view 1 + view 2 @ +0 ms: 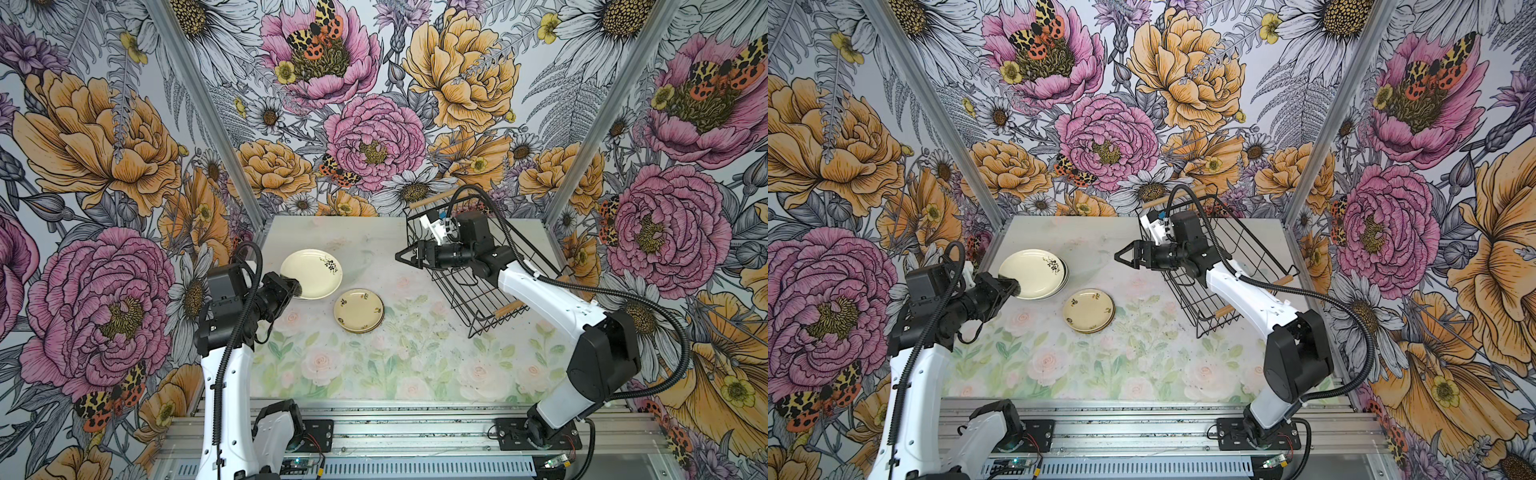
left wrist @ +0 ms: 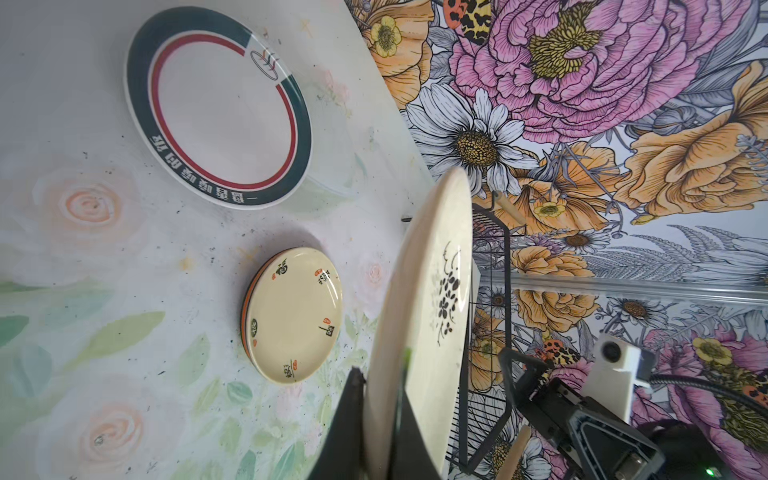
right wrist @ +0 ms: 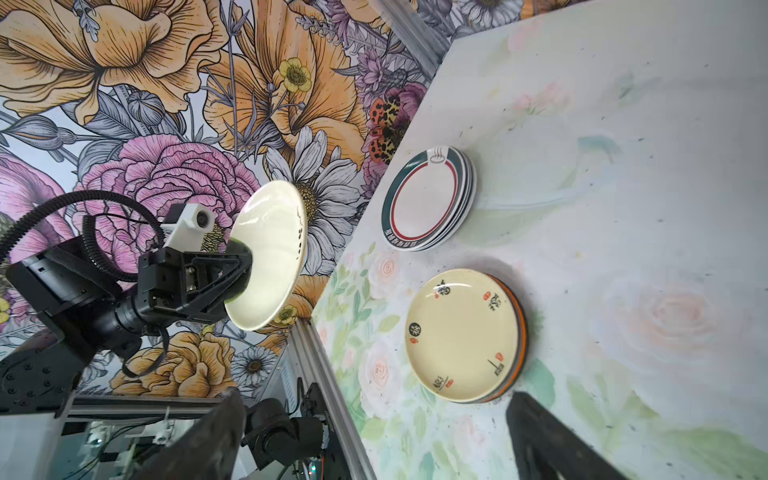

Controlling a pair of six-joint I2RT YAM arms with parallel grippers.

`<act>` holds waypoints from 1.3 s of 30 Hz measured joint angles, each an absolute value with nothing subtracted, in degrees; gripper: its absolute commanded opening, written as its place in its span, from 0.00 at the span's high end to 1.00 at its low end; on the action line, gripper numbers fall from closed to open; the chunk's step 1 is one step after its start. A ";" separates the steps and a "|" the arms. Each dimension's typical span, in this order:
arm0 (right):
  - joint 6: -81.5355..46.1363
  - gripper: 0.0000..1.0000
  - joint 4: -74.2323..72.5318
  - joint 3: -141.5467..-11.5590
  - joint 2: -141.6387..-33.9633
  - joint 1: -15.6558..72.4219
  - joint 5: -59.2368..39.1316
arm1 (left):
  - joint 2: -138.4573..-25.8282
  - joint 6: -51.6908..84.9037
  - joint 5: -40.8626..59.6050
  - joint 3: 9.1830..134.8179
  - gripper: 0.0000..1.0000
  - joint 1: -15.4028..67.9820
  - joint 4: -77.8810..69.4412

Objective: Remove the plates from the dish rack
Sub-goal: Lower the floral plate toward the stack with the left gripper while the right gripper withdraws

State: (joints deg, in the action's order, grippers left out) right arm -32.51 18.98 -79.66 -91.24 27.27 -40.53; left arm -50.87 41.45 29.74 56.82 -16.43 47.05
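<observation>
Two stacks down. Top views: my left gripper [image 1: 294, 286] clamped on cream plate [image 1: 311, 270]; my right gripper [image 1: 407, 258] spread, empty, by dish rack [image 1: 478, 297], rack looks bare. Left wrist: plate tilted, green-rimmed stack [image 2: 220, 124] beyond. Right wrist: cream stack [image 3: 461, 336] alongside. Likely last placement; next: level, lower, release.

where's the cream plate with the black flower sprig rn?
The sprig plate is left of centre in a top view, clamped by its rim in the left gripper above the green-rimmed plate stack, beside the small cream plate stack.
</observation>
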 measured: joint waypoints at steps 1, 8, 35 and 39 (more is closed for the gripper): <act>-30.79 0.01 20.03 -79.55 -90.02 27.09 -38.30 | -50.68 41.19 28.67 56.82 1.00 -16.43 47.72; -21.15 0.01 23.86 -72.97 -79.22 27.20 -14.17 | -48.05 39.81 23.03 55.35 1.00 -16.40 50.76; -19.77 0.01 25.52 -60.10 -73.30 27.18 6.09 | -47.83 47.05 19.86 36.16 1.00 -0.64 35.11; -20.10 0.01 25.50 -59.86 -72.51 27.18 6.48 | -50.89 47.51 19.90 35.03 1.00 0.34 30.20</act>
State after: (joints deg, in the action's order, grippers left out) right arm -20.10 25.50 -59.86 -72.51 27.18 6.48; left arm -50.89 47.51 19.90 35.03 0.34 30.20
